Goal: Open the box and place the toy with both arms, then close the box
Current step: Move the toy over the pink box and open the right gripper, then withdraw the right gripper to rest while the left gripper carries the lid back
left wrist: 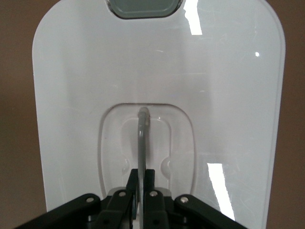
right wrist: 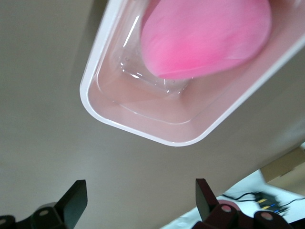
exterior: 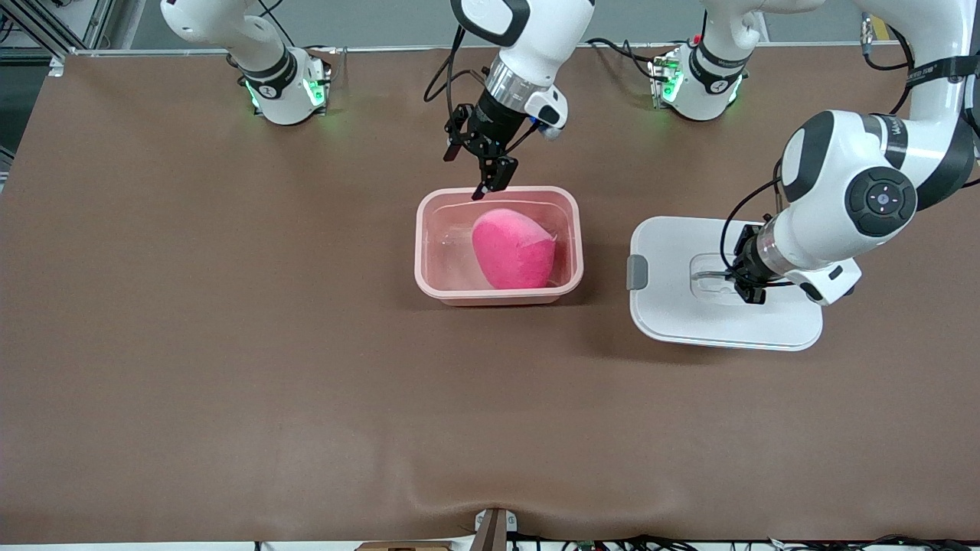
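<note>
A rounded-rectangular pale pink plastic box (exterior: 499,245) sits uncovered near the middle of the brown counter (exterior: 230,344). Inside it lies the round hot-pink plush toy (exterior: 513,249), filling much of the tub and leaning toward the wall at the left arm's end. In the right wrist view the toy (right wrist: 207,36) shows as a blurred pink mass resting on the box's floor, with the box's pale rim (right wrist: 143,129) curving around it.

The right pincer (exterior: 478,172) hangs over the box's rim on the side closest to the robots' bases. Its two black fingers (right wrist: 71,200) are spread wide apart and carry nothing.

The flat white lid (exterior: 674,306) with a grey side clip (exterior: 637,272) is held up above the counter beside the box, apart from it, toward the left arm's end. The left pincer (exterior: 746,282) is at the lid's recessed centre, its fingers (left wrist: 151,183) pressed tight together around the slim grey handle (left wrist: 142,138) that stands up out of the recess. The left wrist view also shows the grey clip (left wrist: 144,7) at the lid's edge
</note>
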### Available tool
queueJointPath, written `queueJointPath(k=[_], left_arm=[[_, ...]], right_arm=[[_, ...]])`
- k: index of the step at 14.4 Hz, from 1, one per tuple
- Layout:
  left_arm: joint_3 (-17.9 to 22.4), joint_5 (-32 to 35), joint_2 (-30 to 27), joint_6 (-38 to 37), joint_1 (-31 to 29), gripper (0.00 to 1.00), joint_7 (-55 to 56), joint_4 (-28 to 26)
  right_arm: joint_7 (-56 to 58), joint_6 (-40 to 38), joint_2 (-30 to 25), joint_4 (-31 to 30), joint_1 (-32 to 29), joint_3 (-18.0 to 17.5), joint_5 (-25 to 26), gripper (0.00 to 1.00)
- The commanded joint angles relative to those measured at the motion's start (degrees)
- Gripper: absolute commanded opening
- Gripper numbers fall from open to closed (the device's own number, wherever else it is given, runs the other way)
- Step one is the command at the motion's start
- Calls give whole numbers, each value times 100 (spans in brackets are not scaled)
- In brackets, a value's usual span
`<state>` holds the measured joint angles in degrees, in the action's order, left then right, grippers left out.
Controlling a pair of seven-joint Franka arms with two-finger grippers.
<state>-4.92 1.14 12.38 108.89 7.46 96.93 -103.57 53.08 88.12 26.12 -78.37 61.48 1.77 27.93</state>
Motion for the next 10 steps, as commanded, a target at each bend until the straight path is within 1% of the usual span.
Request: queueJointPath(k=[1,6,8,9,10], left_arm=[[-44,9,-183,88,-43,0,-61,-164],[-44,9,-183,106,-34,0,-61,-181],[-44,9,-192,106,-25,0,-61,-181],[-44,0,-200,106,1,0,-52,-181],[-52,0,-201,97,10,0,-17,-173]], right_arm=[[-552,-163,-90,103,-460,17,-445,100],[-1299,-190,-353,85,-1207,26,-525,100],[-1546,-182,-467,59,-1663,26,-543,100],[-1590,-138,-520,59,-1944,17,-647,100],[-1590,-120,-581,59,-2251,25,-892,100]])
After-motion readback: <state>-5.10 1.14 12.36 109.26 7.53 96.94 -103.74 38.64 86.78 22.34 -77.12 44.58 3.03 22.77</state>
